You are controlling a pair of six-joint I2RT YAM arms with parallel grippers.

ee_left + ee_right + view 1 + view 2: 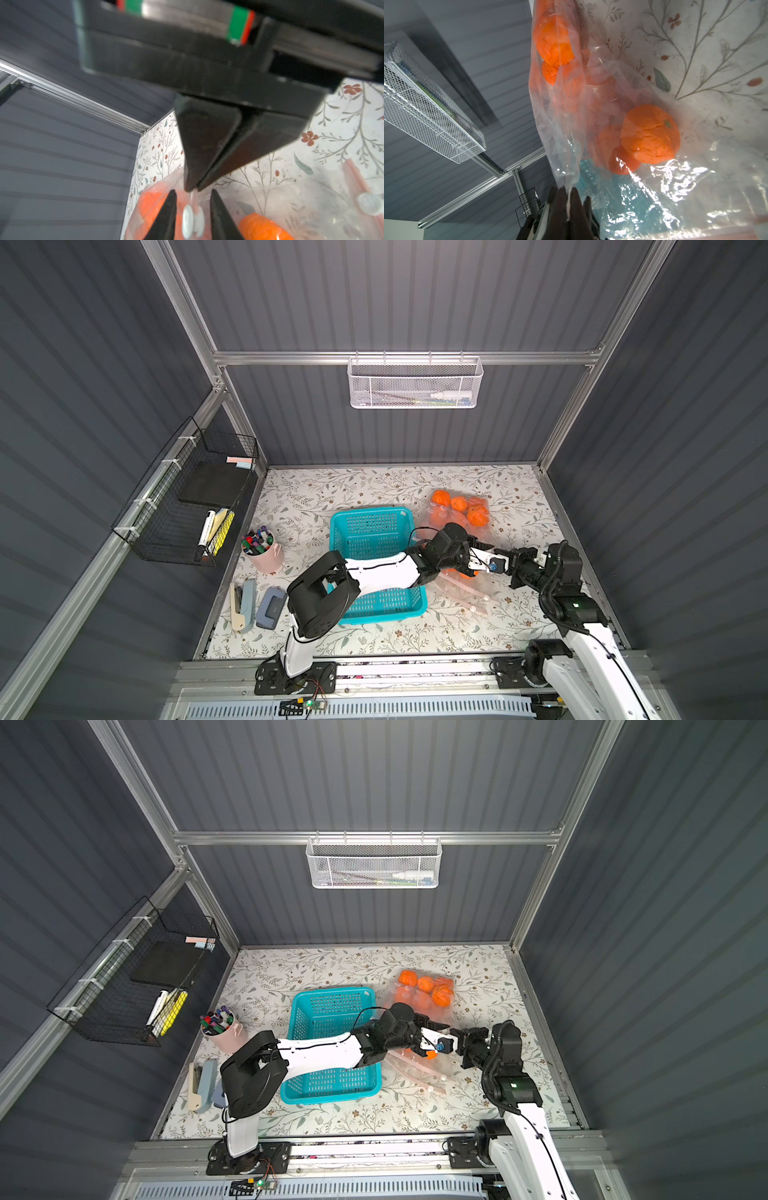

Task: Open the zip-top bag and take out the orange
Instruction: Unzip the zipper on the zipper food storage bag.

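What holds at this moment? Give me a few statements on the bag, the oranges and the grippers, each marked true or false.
1. The right gripper is shut on the bag. True.
2. The left gripper holds an orange. False: it straddles a white tab on the bag.
3. The bag lies in the basket. False: it lies on the table beside the basket.
4. The cup holds markers. True.
5. An orange lies in the basket. False: the oranges in view are all inside the bag.
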